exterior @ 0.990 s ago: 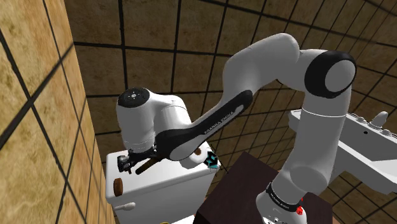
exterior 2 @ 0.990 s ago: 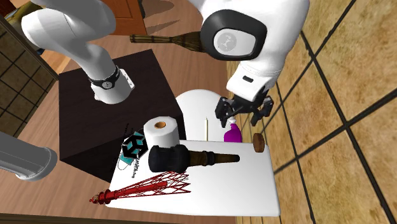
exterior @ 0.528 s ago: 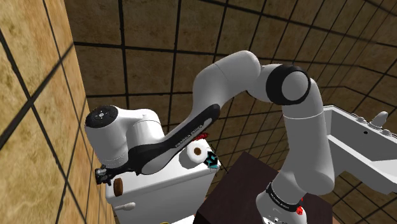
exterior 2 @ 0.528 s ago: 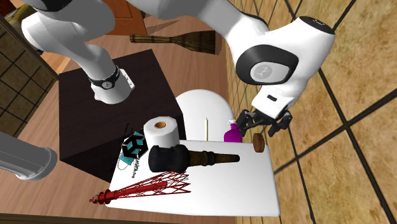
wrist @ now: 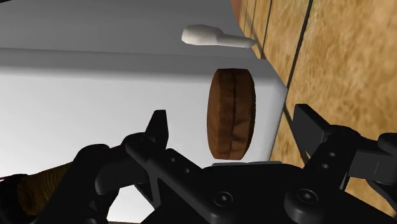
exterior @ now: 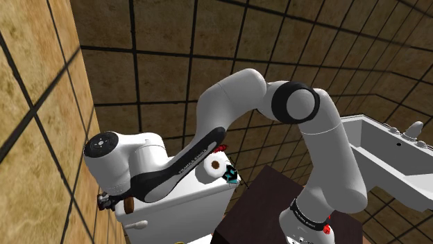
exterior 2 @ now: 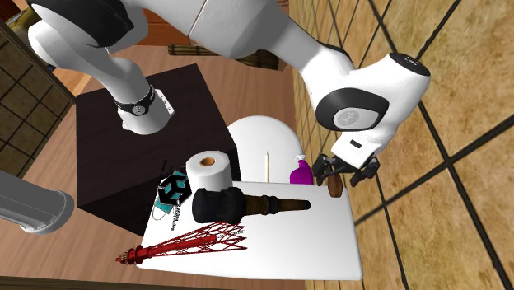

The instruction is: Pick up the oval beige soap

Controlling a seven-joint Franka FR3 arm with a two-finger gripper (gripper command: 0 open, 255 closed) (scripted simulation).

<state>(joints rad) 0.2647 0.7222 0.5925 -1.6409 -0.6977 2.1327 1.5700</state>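
The soap (exterior 2: 334,185) is a brown oval disc near the wall-side edge of the white toilet tank lid (exterior 2: 280,239). The shoulder view shows the soap (exterior: 128,204) at the lid's left end. My black gripper (exterior 2: 346,170) hangs low over it, close to the tiled wall, and in the shoulder view the gripper (exterior: 107,202) sits just left of the soap. In the wrist view the gripper (wrist: 234,130) is open, with the soap (wrist: 232,113) in the gap between the fingertips (wrist: 158,127), apart from both.
A purple bottle is beyond the lid's edge; on the lid lie a paper roll (exterior 2: 207,171), a black-headed brush with a wooden handle (exterior 2: 247,203), a red mesh whisk (exterior 2: 185,244) and a teal-black object (exterior 2: 173,189). The tiled wall (exterior 2: 428,206) stands right beside the soap. A white flush lever (wrist: 207,36) sticks out beyond it.
The gripper has swung from above the purple bottle toward the wall and come down around the soap. Its fingers stay apart. Nothing on the lid has moved.
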